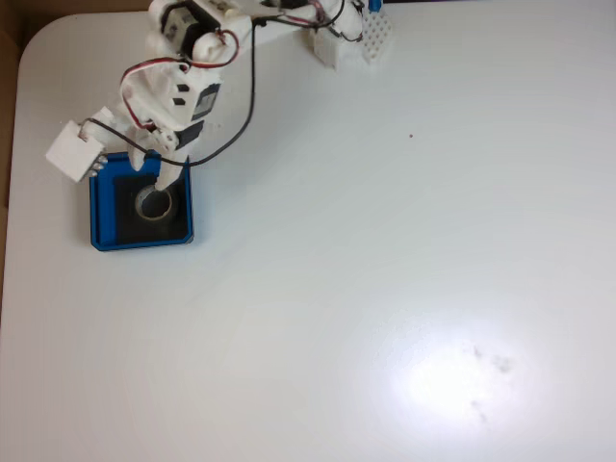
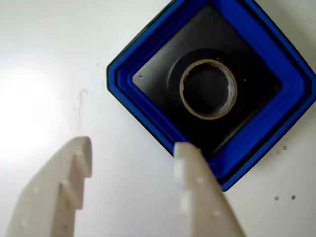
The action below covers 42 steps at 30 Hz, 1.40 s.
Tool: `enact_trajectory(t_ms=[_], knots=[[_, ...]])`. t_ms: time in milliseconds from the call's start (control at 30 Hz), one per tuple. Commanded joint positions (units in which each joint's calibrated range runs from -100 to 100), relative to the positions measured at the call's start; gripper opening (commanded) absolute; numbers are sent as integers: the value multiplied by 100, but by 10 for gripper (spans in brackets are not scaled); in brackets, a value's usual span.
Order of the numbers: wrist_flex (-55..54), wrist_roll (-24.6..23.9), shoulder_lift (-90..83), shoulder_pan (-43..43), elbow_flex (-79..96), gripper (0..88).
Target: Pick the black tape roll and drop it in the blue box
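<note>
Already the black tape roll [image 2: 208, 89] lies flat on the dark floor of the blue box [image 2: 148, 111], roughly at its centre and clear of the rim on every side, so by the look of things the drop is done. In the wrist view the gripper [image 2: 133, 158] is partly open with nothing between its pale fingers [image 2: 190, 173]; one fingertip overlaps the near corner of the box while the other hangs over bare table [image 2: 49, 64]. In the fixed view the gripper [image 1: 159, 178] sits over the box's upper edge, though the arm hides much of it there, so how high it hovers is hard to judge.

What remains, I judge, is a clean retreat. Lifting straight up before swinging away would be the safe course, since a sideways move made too low could catch the raised rim and drag the light tray. Keeping the fingers apart avoids snagging the roll.

No brand, label or writing can be read on the roll, the box or the arm.
</note>
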Motion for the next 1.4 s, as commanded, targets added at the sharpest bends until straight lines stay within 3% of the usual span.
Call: enact_trajectory(t_ms=[0,333,633,1033,1367], knots=[[-1181,-14,-1745,-464,2176,105],[-4448,-40,-5557,-2819,8088,107],[-5735,-58,-8158,-4949,11385,107],[-5818,-58,-10064,-5095,13613,107],[-5810,-40,-10223,-5076,13793,106]])
